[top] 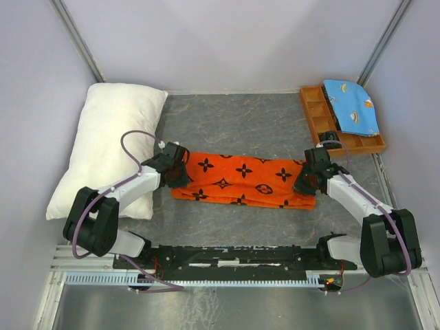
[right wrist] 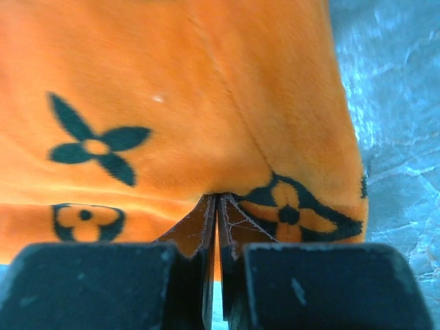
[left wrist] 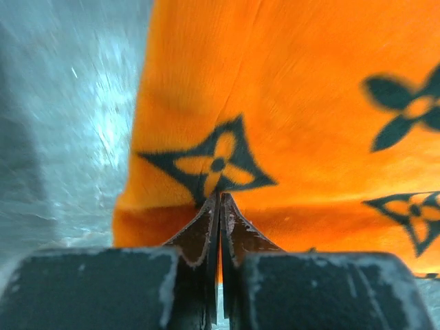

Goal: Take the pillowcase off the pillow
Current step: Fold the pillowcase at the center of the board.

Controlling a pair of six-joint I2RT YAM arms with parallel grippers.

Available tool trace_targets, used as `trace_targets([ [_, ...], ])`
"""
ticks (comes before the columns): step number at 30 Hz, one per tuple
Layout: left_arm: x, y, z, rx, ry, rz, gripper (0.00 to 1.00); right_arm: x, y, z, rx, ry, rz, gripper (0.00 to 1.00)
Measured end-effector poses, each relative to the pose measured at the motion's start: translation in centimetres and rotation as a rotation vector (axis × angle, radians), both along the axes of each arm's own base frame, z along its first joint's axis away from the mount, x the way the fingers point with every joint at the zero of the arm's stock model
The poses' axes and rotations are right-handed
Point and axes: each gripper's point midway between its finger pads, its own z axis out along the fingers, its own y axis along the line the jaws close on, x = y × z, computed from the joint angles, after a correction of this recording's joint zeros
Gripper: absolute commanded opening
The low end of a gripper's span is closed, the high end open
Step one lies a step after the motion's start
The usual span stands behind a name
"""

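The pillowcase (top: pixel 244 180) lies folded into a flat, wide band mid-table, apart from the pillow (top: pixel 110 144). It is plush orange velvety fabric printed with black flowers and stars, its layers stacked along the near edge.

The left gripper (top: pixel 180 172) sits low at its left end and the right gripper (top: pixel 307 180) at its right end. Each has its fingers pressed together on a small ridge of the fabric, with a sliver of orange showing between them in the wrist views. Both arms bend out at the elbow, white forearms angling inward.

The pillow, white, puffy and oblong, lies on the table's left, the left forearm crossing its near corner. The table (top: pixel 234 124) is mottled grey. At far right, a compartmented wooden tray (top: pixel 316 113) carries a light-blue patterned cloth (top: pixel 352 106).
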Motion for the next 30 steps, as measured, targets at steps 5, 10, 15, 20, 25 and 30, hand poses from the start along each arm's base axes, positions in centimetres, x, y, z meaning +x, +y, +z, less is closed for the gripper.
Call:
trace_targets([
  [5, 4.7, -0.6, 5.9, 0.025, -0.149, -0.009, 0.28, 3.7, 1.1, 4.2, 0.012, -0.135, 0.039, 0.1],
  [10, 9.4, -4.6, 13.6, -0.052, -0.369, -0.097, 0.09, 7.6, 6.5, 10.2, 0.034, -0.326, 0.186, 0.02],
  [15, 10.5, -11.6, 13.1, -0.197, -0.392, -0.263, 0.03, 10.0, 14.8, 10.4, 0.133, -0.339, 0.373, 0.02],
  [20, 10.2, -15.0, 7.9, -0.311, -0.291, -0.333, 0.03, 10.6, 18.1, 5.7, 0.191, -0.228, 0.438, 0.02],
  [25, 10.0, -15.7, 4.5, -0.342, -0.246, -0.335, 0.03, 10.5, 18.1, 1.7, 0.195, -0.135, 0.442, 0.01],
  [30, 9.1, -14.2, 1.4, -0.308, -0.209, -0.301, 0.03, 12.1, 15.7, 1.3, 0.215, -0.134, 0.378, 0.01],
])
